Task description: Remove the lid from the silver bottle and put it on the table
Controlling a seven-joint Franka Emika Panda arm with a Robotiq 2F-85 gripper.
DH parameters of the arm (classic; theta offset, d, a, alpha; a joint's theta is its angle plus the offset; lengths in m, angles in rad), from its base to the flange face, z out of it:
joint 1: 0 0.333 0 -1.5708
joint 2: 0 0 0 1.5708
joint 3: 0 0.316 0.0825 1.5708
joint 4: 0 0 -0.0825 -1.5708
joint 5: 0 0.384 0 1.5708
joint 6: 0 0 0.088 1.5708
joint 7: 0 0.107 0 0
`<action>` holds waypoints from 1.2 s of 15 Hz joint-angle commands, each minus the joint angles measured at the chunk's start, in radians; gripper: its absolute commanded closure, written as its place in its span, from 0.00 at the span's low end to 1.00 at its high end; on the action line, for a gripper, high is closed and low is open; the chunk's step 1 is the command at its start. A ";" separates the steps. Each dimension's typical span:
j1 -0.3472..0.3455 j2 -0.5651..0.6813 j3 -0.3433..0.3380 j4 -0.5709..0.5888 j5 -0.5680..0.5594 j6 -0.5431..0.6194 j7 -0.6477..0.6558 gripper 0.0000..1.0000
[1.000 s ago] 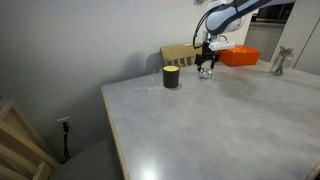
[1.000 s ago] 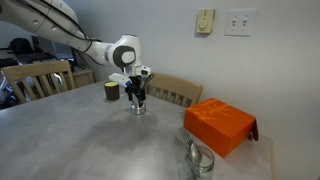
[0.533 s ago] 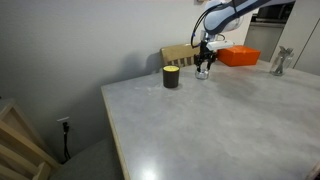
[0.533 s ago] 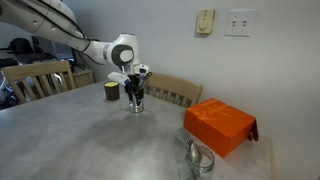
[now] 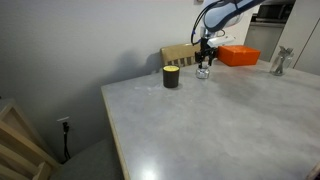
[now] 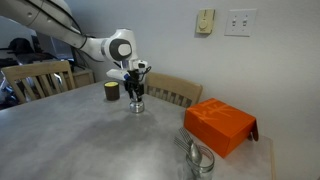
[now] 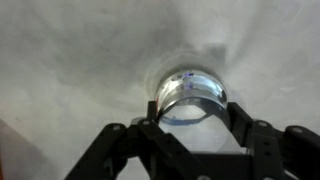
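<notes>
The silver bottle [image 5: 203,73] [image 6: 136,104] stands on the table [image 5: 220,130] [image 6: 90,140] near the far edge, beside a black cup [image 5: 171,77] [image 6: 112,91]. My gripper [image 5: 205,63] [image 6: 135,88] points straight down over the bottle's top. In the wrist view the gripper [image 7: 194,112] is shut on a round, glassy, silvery rim, the lid [image 7: 190,88], one finger on each side. Whether the lid has come off the bottle I cannot tell.
An orange box [image 5: 240,56] [image 6: 220,125] lies on the table past the bottle. A shiny metal object [image 5: 282,62] [image 6: 200,158] stands near a corner. Wooden chairs [image 5: 180,54] [image 6: 175,90] line the table's edge, with another chair [image 6: 40,78] further along.
The jaws were open around the bottle's top and have shut on it. The gripper has risen slightly since then.
</notes>
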 commanded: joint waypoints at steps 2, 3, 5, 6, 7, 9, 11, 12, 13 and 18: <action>0.012 -0.164 -0.028 -0.147 -0.048 -0.030 -0.001 0.56; 0.006 -0.192 -0.012 -0.167 -0.040 -0.017 -0.016 0.56; 0.000 -0.234 0.019 -0.199 -0.017 0.027 -0.036 0.56; -0.001 -0.248 0.035 -0.208 -0.006 0.047 -0.045 0.56; -0.002 -0.263 0.058 -0.217 0.011 0.065 -0.055 0.56; 0.001 -0.286 0.093 -0.239 0.035 0.082 -0.067 0.56; 0.000 -0.299 0.131 -0.260 0.069 0.091 -0.087 0.56; -0.001 -0.302 0.151 -0.270 0.091 0.089 -0.099 0.56; 0.000 -0.304 0.169 -0.279 0.113 0.067 -0.113 0.56; 0.009 -0.308 0.211 -0.342 0.176 -0.009 -0.136 0.56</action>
